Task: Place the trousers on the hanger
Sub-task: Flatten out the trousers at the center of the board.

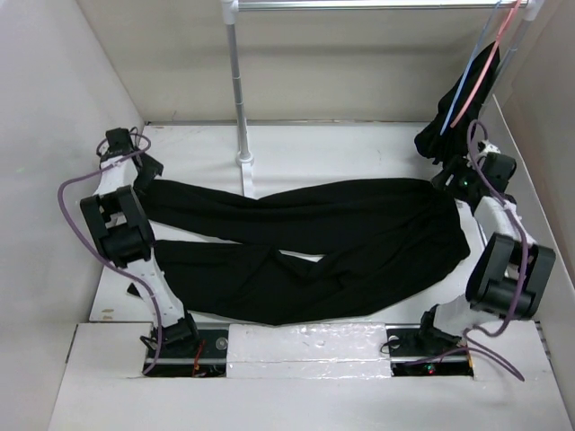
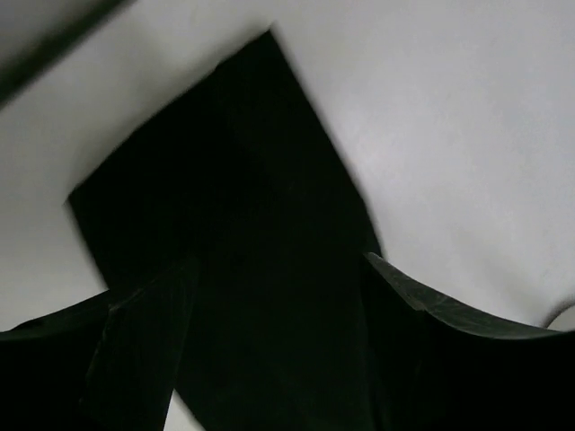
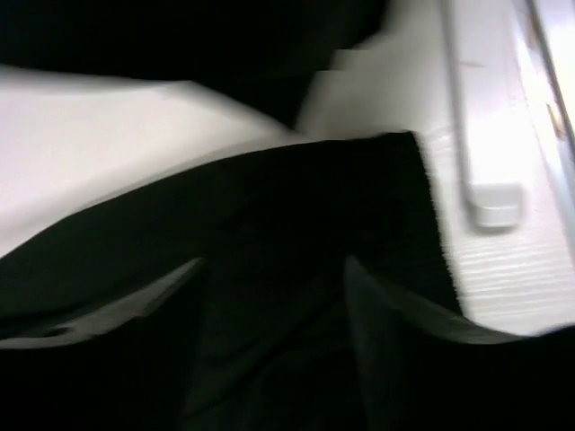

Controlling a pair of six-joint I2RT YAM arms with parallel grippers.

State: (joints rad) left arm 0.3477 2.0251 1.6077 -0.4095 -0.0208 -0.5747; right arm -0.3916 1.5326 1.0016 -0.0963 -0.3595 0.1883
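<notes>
The black trousers [image 1: 341, 242] lie spread across the white table [image 1: 198, 144], legs to the left, waist to the right. My left gripper [image 1: 148, 172] is at the far-left leg end. In the left wrist view the gripper [image 2: 269, 310] is open, with the leg cuff [image 2: 225, 206] lying between the fingers [image 2: 422, 310]. My right gripper [image 1: 452, 182] is at the waist's far-right corner. In the right wrist view it [image 3: 269, 292] is open over the fabric [image 3: 296, 206]. The light-blue hanger [image 1: 472, 67] hangs from the rail at the top right.
A pink hanger [image 1: 490, 56] with a small bunched black garment [image 1: 454, 112] hangs beside the blue one. The rail's upright pole [image 1: 238, 90] stands at the table's back, just behind the trousers. Walls enclose the left, back and right. A white raised strip [image 3: 485, 135] runs beside the waist.
</notes>
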